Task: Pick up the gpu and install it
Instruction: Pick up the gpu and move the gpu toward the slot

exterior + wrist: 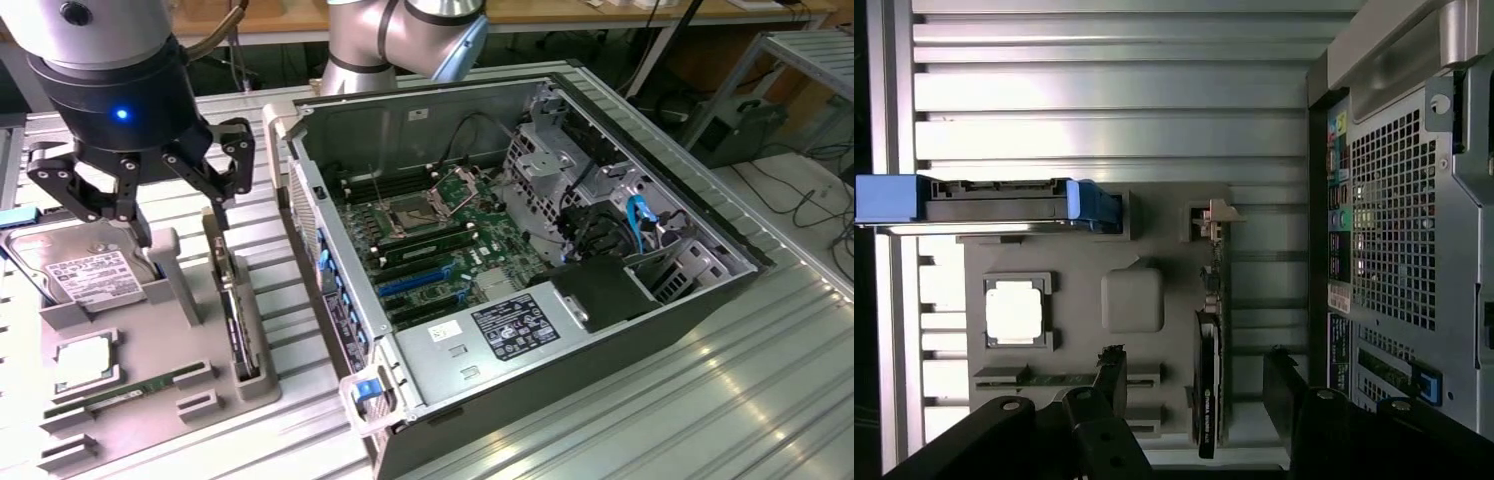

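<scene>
— How far along is it?
— Barely begun. The gpu (238,325) stands on edge in its tray (160,350) slot, beside the open case (601,400)
— And the claw (174,205)?
— Wide open and empty, hovering above the gpu. Nothing lifted, nothing installed

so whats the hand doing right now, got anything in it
hand: open, holding nothing, poised above the gpu that stands on edge in the gray tray.
</scene>
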